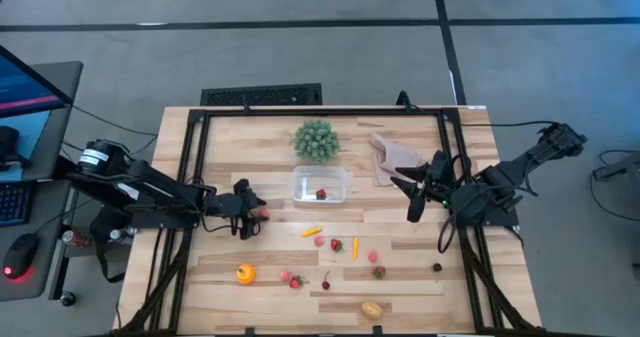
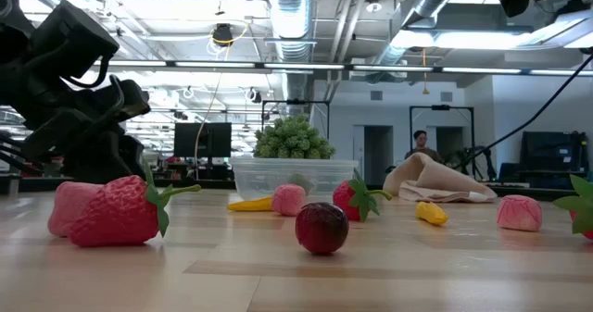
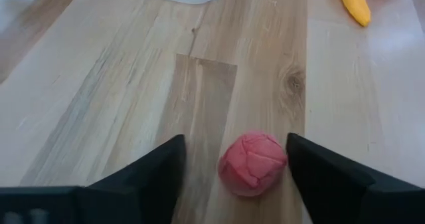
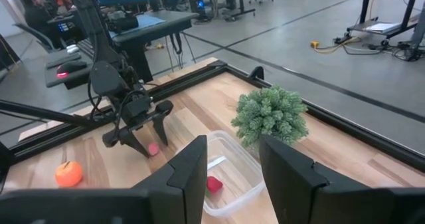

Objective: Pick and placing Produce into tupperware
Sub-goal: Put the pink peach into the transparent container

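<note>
- Wood-plank surface (image 1: 400, 267), pale with knots and visible grain, framed by dark rails.
- Tupperware (image 1: 320, 185): clear plastic, rectangular with rounded corners, at the centre of the high view, just below a round spiky green plant (image 1: 316, 139); one small red piece (image 1: 321, 193) lies inside it.
- Folded beige cloth (image 1: 392, 157) sits right of the plant, near the right arm.
- Produce is scattered across the lower half of the high view: an orange round piece (image 1: 245, 273) at lower left, a yellow-orange curved piece (image 1: 311, 231) below the tupperware, a strawberry (image 1: 336, 245), a thin orange stick (image 1: 354, 247), a pink ball (image 1: 373, 256), a dark berry (image 1: 437, 268) at the right, and a yellowish oval (image 1: 371, 309) near the bottom edge.
- In the low view the strawberry in front (image 2: 120, 210) is bumpy with a green stem, and a glossy dark red ball (image 2: 321, 227) rests mid-frame.
- Left gripper (image 1: 253, 213) is low on the surface left of the tupperware, its dark fingers (image 3: 149, 177) parted on either side of a pink segmented ball (image 3: 253, 163); one finger is at the ball's edge, the other stands clear, so the ball is not clamped.
- Right gripper (image 1: 412, 192) hovers at the right, by the cloth, fingers (image 4: 189, 174) parted with nothing between them.
</note>
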`<action>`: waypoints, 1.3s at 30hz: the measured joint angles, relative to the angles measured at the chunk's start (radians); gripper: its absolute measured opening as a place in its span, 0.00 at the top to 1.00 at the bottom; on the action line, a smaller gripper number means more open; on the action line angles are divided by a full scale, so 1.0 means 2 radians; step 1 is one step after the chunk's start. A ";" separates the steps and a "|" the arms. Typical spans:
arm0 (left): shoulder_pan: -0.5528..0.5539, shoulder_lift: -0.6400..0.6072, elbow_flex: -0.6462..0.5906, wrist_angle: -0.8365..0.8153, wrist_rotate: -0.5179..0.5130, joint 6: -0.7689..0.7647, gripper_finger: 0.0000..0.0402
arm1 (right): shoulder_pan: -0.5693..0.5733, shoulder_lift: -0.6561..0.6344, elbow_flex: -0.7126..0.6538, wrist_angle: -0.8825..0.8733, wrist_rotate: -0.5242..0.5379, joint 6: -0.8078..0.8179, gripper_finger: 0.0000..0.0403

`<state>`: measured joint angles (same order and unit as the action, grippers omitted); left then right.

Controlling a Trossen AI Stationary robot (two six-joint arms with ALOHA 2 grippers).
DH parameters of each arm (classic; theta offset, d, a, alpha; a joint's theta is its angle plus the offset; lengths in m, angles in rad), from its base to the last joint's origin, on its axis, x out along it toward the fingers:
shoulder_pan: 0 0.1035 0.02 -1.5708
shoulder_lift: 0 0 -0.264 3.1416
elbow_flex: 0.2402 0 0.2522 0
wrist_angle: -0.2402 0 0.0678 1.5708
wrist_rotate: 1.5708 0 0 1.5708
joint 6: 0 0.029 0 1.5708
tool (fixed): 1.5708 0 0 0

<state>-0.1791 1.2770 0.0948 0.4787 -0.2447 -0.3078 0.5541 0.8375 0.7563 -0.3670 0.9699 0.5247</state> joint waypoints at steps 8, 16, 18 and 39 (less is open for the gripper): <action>0.000 0.000 0.000 0.002 0.003 -0.001 0.63 | 0.000 0.000 0.000 -0.005 0.000 0.000 0.68; 0.000 0.000 0.000 0.003 0.006 -0.008 0.68 | 0.000 0.000 0.000 -0.008 0.000 0.000 0.68; 0.000 0.000 0.000 0.003 0.006 -0.010 0.69 | 0.000 0.000 0.000 -0.008 0.000 0.000 0.68; -0.001 0.000 0.084 0.010 0.006 0.020 0.69 | 0.000 0.000 0.000 -0.007 0.000 0.000 0.68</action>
<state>-0.1806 1.2762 0.2628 0.4990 -0.2325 -0.2674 0.5541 0.8375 0.7563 -0.3813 0.9699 0.5251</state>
